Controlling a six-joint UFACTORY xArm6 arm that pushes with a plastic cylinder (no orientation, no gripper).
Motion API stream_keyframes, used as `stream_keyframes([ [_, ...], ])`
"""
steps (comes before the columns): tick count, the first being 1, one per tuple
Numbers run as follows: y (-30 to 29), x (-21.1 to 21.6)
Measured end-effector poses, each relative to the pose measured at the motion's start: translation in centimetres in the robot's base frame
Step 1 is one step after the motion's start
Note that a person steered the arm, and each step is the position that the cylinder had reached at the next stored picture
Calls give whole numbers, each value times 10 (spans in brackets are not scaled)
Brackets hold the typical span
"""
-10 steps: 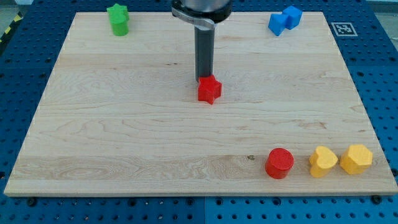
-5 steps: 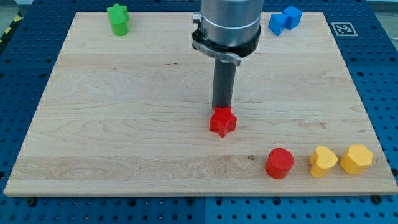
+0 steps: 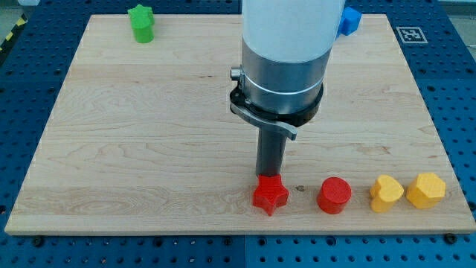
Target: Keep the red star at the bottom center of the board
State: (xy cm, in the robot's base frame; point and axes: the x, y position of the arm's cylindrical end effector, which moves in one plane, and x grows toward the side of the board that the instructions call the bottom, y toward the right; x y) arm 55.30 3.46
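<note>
The red star (image 3: pixel 270 196) lies near the bottom edge of the wooden board (image 3: pixel 134 149), a little right of the middle. My tip (image 3: pixel 269 179) stands just above the star in the view and touches its top side. The arm's grey and white body rises over the middle of the board and hides part of the top right.
A red cylinder (image 3: pixel 334 195) sits right of the star, then two yellow blocks (image 3: pixel 387 193) (image 3: pixel 425 189) further right. A green star (image 3: pixel 141 23) is at the top left. A blue block (image 3: pixel 349 20) shows partly at the top right behind the arm.
My tip has pushed the red star from the board's middle down toward the view's bottom and slightly right. The arm now hides one of the blue blocks.
</note>
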Motion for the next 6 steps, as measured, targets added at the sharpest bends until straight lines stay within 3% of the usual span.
stream_keyframes([
  [2,0,0],
  [3,0,-24],
  [5,-2,-192],
  [6,-6,-252],
])
